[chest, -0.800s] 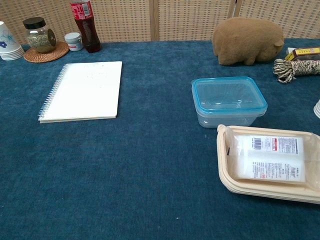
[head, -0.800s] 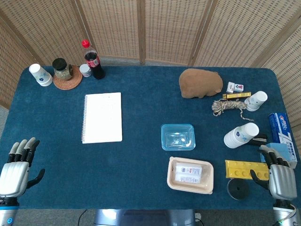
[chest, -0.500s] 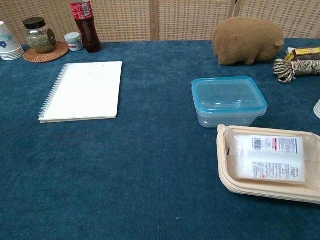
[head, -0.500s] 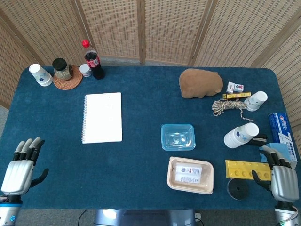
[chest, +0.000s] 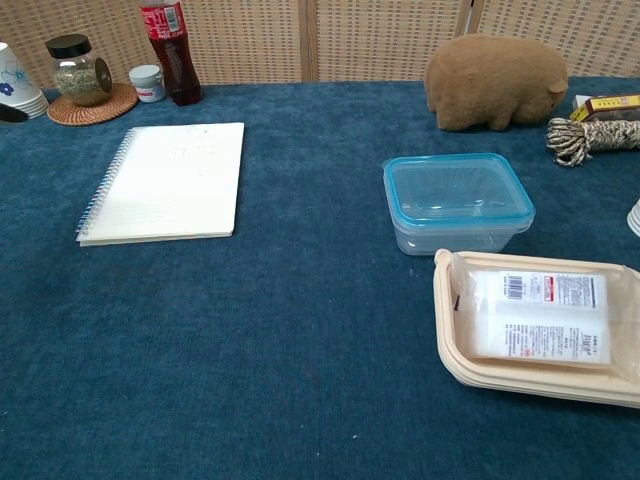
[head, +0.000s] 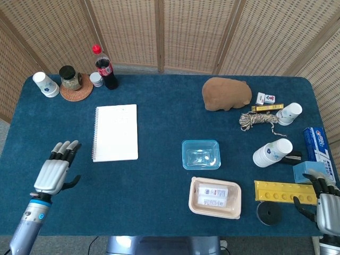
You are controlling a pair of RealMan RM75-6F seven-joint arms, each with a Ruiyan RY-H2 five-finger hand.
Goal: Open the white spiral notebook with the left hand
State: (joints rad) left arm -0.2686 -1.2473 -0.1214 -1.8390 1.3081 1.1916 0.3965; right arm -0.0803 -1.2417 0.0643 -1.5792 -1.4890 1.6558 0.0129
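Note:
The white spiral notebook (head: 116, 132) (chest: 167, 180) lies closed and flat on the blue table, spiral binding along its left edge. My left hand (head: 54, 172) hovers open, fingers stretched forward and apart, below and to the left of the notebook, not touching it. In the chest view only a dark fingertip (chest: 12, 113) of it shows at the left edge. My right hand (head: 328, 207) stays at the table's lower right corner beside a yellow block, fingers apart and holding nothing.
A cola bottle (head: 105, 68), jar on a coaster (head: 71, 79), small tin and paper cups (head: 45, 84) stand behind the notebook. A clear blue-lidded box (head: 201, 154), a beige tray (head: 214, 197), a brown plush (head: 227, 94), rope and boxes fill the right half.
My left hand has lowered slightly and moved forward and right, from the table's lower left corner toward the notebook. My right hand has slid back slightly toward the lower right edge.

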